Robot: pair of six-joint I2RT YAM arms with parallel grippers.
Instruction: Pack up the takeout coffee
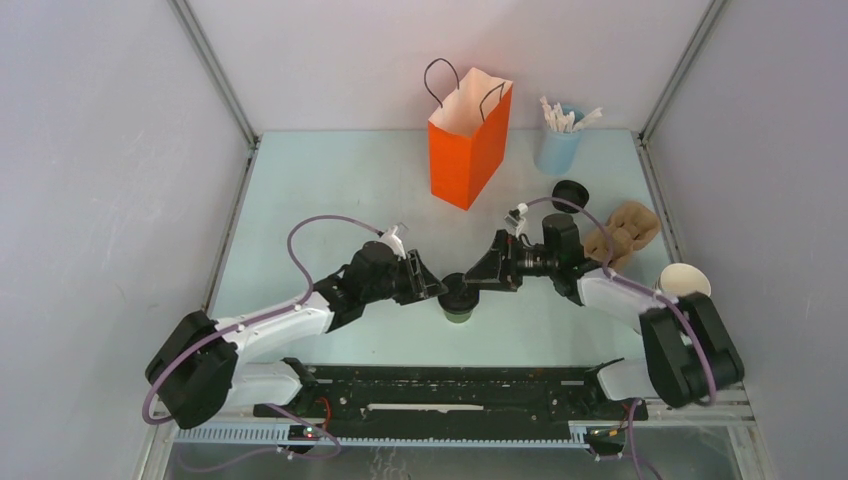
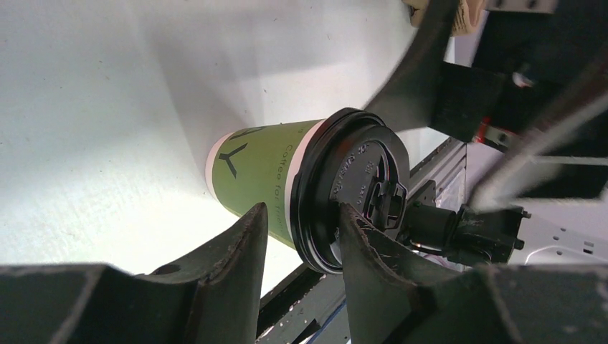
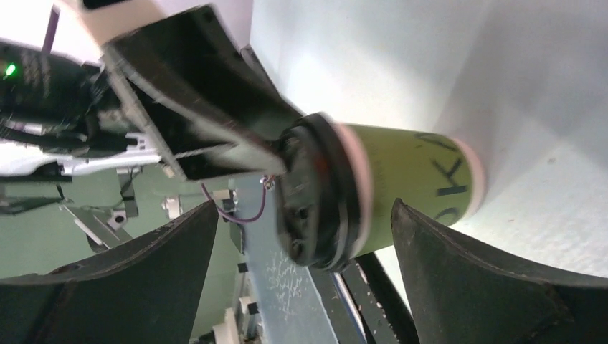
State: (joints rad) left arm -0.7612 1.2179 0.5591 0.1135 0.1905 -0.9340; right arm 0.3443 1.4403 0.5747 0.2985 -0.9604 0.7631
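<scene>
The takeout coffee [image 1: 458, 300], a small olive-green cup with a black lid, stands near the table's front middle between the two arms. My left gripper [image 1: 438, 289] is part open at its top. In the left wrist view one finger [image 2: 247, 236] lies against the green wall of the takeout coffee [image 2: 265, 172] and the other presses on the lid, with my left gripper [image 2: 301, 211] straddling the rim. My right gripper [image 1: 478, 281] stands open on the other side. In the right wrist view the right gripper [image 3: 305, 208] has a clear gap to the takeout coffee [image 3: 409, 179] only on the left, and its right finger overlaps the cup.
An orange paper bag [image 1: 468, 140] stands open at the back centre. A pale blue cup of white sticks [image 1: 558, 148] is to its right. A loose black lid [image 1: 571, 193], a brown cardboard carrier [image 1: 625, 228] and a lidless cup [image 1: 684, 280] lie on the right side.
</scene>
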